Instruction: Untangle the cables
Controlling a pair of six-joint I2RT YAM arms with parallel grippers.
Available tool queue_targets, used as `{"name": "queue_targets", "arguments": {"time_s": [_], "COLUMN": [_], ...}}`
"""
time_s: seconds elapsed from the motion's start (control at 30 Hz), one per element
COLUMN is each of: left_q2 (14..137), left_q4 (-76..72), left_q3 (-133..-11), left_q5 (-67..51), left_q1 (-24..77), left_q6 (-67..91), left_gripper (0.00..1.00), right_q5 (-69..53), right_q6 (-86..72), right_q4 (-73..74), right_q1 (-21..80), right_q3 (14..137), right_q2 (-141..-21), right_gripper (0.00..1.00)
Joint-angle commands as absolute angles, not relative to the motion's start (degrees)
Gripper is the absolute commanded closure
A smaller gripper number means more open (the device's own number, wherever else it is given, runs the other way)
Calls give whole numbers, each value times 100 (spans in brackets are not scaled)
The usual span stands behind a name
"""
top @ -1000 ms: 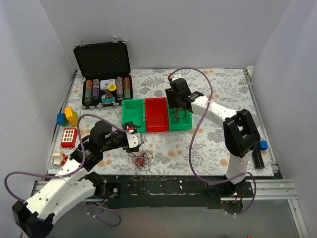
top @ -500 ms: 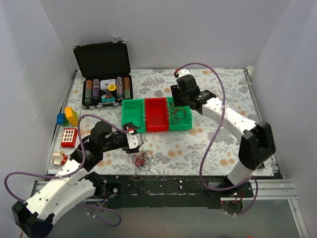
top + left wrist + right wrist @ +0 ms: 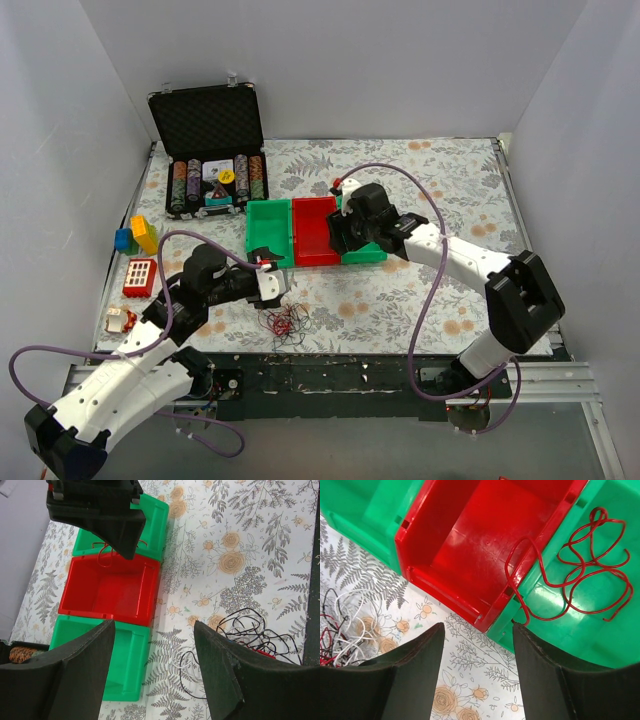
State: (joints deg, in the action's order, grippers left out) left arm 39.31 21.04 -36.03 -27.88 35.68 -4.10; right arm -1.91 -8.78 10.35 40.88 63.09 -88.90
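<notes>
A small tangle of red, white and black cables (image 3: 285,322) lies on the floral cloth near the front edge. It also shows in the left wrist view (image 3: 250,630) and at the left edge of the right wrist view (image 3: 340,625). My left gripper (image 3: 275,283) is open and empty just behind the tangle (image 3: 152,630). A single red wire (image 3: 580,575) lies in the right green bin (image 3: 600,630), with one loop draped over the rim into the red bin (image 3: 485,545). My right gripper (image 3: 340,237) is open and empty above the front rims of these bins (image 3: 477,630).
Three bins stand in a row: left green bin (image 3: 268,232), red bin (image 3: 316,230), right green bin (image 3: 368,250). An open poker chip case (image 3: 210,150) stands at the back left. Toy blocks (image 3: 135,237) and a red toy (image 3: 139,276) lie at the left edge. A blue block (image 3: 531,292) lies at the right.
My right gripper has moved from over the right green bin toward the near left, to the bins' front edge. The red wire stays in the bin. The left arm has not moved.
</notes>
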Motion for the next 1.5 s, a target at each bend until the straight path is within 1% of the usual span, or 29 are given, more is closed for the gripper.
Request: {"name": "queue_targets", "arguments": {"time_s": [0.0, 0.13, 0.3, 0.43, 0.5, 0.6, 0.67, 0.8, 0.9, 1.03, 1.1, 1.27, 1.3, 1.33, 1.47], "left_q2": [3920, 3920, 3911, 3876, 3867, 3876, 3885, 3876, 3876, 3867, 3858, 3815, 3806, 3797, 3788], "left_q4": [2180, 2180, 2180, 2180, 2180, 2180, 2180, 2188, 2215, 2224, 2224, 2224, 2224, 2224, 2258], "left_q3": [-3630, -3621, -3604, -3569, -3551, -3551, -3568, -3568, -3577, -3586, -3577, -3533, -3533, -3533, -3559], "left_q5": [-2821, -2821, -2830, -2830, -2848, -2848, -2848, -2848, -2830, -2813, -2821, -2821, -2821, -2821, -2804], "left_q1": [3525, 3516, 3507, 3507, 3498, 3489, 3498, 3498, 3498, 3498, 3498, 3498, 3498, 3498, 3489], "left_q6": [-475, -466, -466, -448, -448, -448, -448, -448, -448, -475, -475, -483, -501, -501, -501], "left_gripper": [36, 36, 36, 36, 36, 36, 36, 36, 36, 36, 36, 36, 36, 36, 36], "right_q5": [-264, -150, -26, 334, 343, 326, 255, 150, 44, 44, 44, 88, 88, 114, 123], "right_q6": [-756, -774, -747, -668, -651, -642, -615, -624, -677, -738, -782, -843, -844, -861, -958], "right_q4": [580, 422, 369, 361, 316, 316, 343, 387, 317, 194, 167, 61, 79, 97, 62], "right_q1": [4069, 4069, 4069, 4026, 3964, 3867, 3823, 3779, 3771, 3744, 3718, 3648, 3613, 3595, 3498], "right_q3": [6425, 6469, 6478, 6434, 6416, 6469, 6521, 6574, 6504, 6364, 6311, 6188, 6196, 6196, 6100], "right_q2": [-9070, -9158, -9202, -9115, -9079, -9097, -9158, -9369, -9448, -9422, -9369, -9150, -9167, -9167, -9167], "right_gripper": [37, 41, 49, 52, 51, 43, 41, 41, 44, 55, 64, 94, 97, 99, 99]}}
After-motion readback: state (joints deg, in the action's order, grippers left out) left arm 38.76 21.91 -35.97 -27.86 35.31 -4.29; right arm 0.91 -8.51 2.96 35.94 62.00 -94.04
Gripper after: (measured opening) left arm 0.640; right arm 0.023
